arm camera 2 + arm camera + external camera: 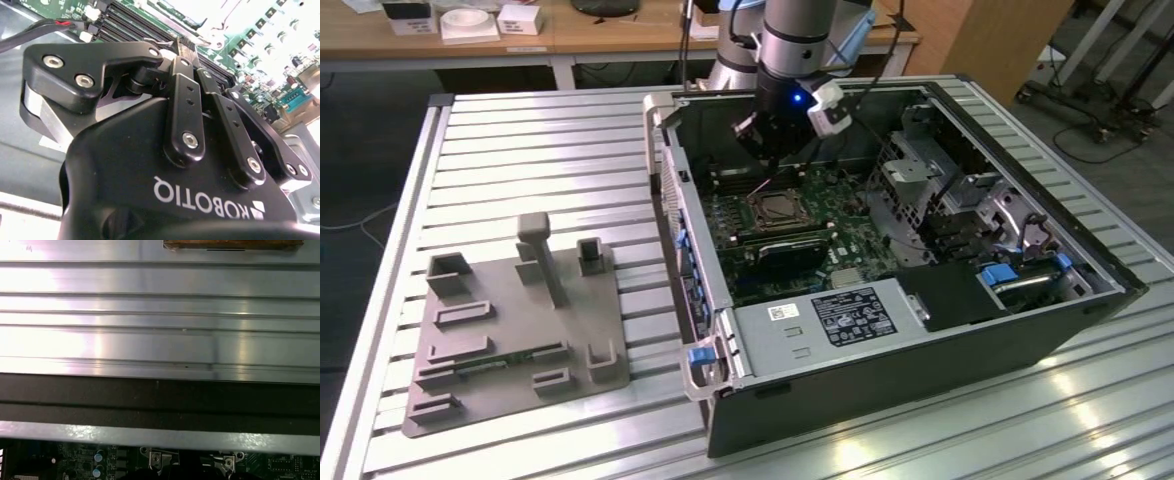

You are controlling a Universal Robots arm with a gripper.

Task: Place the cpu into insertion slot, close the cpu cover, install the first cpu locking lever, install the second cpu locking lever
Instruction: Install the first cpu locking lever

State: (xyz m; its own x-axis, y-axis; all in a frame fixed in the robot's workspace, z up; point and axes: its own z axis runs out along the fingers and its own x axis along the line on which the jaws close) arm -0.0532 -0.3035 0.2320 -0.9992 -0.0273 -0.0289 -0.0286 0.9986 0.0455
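The insertion slot (774, 210) is a square socket with a silver rim on the green board inside the open computer case. My gripper (777, 155) hangs just above the socket's far edge, pointing down at the board. In the second wrist view the gripper (176, 44) is seen from behind. Past its tip lies a bright silver frame, the cpu cover (205, 17), washed out by glare. The cpu is hidden from view. The locking levers are too small to make out.
Long black memory slots (781, 245) run beside the socket. A grey box with a black label (834, 318) sits at the case's near end, and a metal drive cage (934, 185) at the exterior view's right. The case wall (674, 210) stands on the left. A grey fixture plate (520, 320) lies on the slatted table.
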